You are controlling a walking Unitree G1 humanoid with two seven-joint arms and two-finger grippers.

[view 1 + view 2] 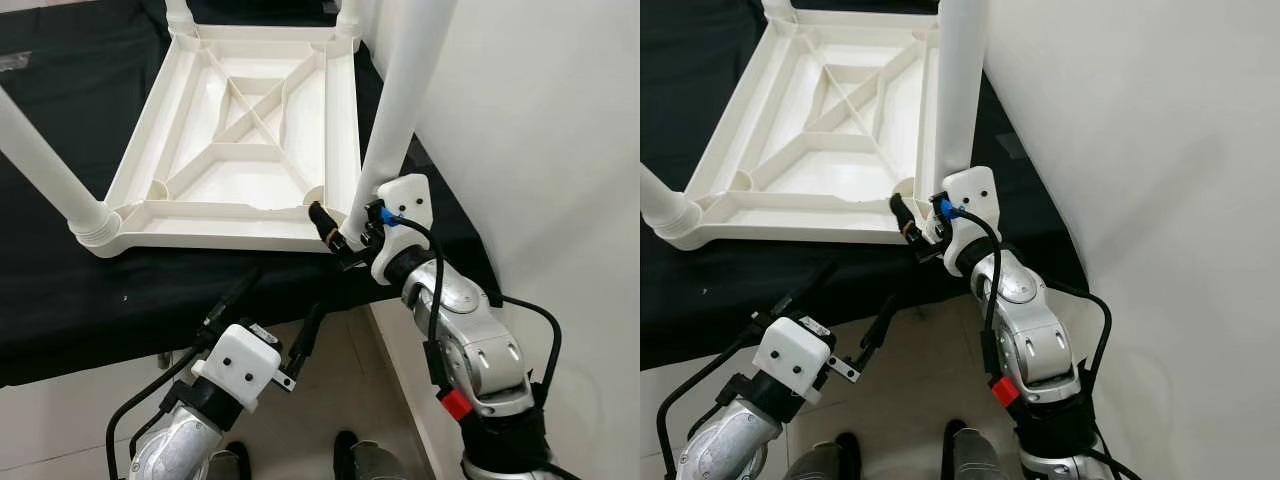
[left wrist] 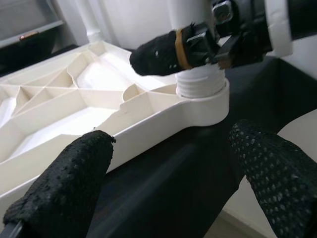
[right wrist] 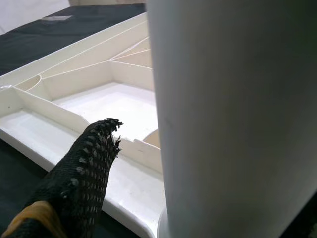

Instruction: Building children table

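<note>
An upturned white table (image 1: pixel 240 150) lies on black cloth (image 1: pixel 60 300) beside a white wall (image 1: pixel 540 120); right gripper (image 1: pixel 345 232) is open around its leg (image 1: pixel 400 110), left gripper (image 1: pixel 270 320) spread.

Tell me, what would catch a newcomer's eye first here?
A white plastic table lies upside down on a black cloth, legs pointing up. The right gripper is open around the base of the near right leg by the white wall. The left gripper hovers open below the cloth's edge.

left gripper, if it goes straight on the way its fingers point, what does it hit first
Most likely the near edge of the upturned white table top, towards its right corner; depth is uncertain. The left gripper hangs open before it.
</note>
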